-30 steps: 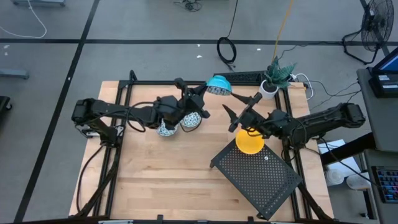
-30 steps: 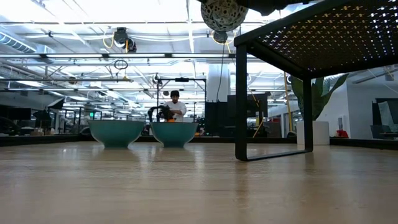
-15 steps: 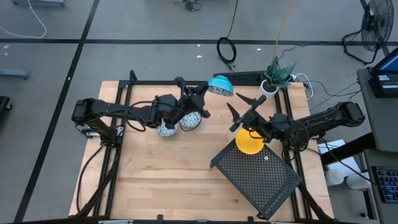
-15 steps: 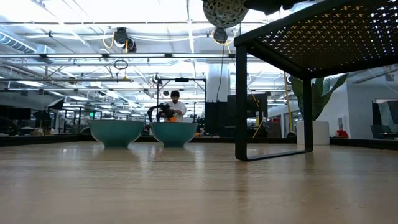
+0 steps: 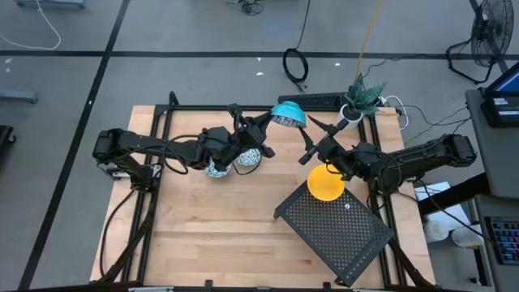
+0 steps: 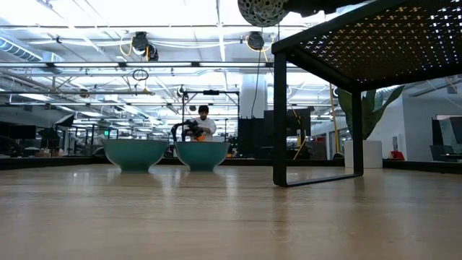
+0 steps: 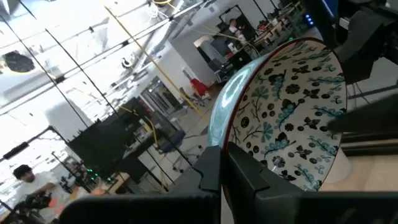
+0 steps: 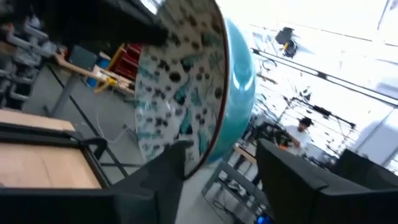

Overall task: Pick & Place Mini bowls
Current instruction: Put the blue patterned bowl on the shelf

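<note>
Jaws: left gripper (image 5: pixel 263 124) clamps the patterned bowl's (image 5: pixel 286 113) rim above the bench's far edge, right gripper (image 5: pixel 310 138) part-open astride it; a mistimed handover risks dropping it.

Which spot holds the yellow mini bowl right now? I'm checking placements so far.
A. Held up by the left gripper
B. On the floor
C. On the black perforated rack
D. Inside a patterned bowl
C: in the high view the yellow mini bowl sits on the upper corner of the black perforated rack.
</note>
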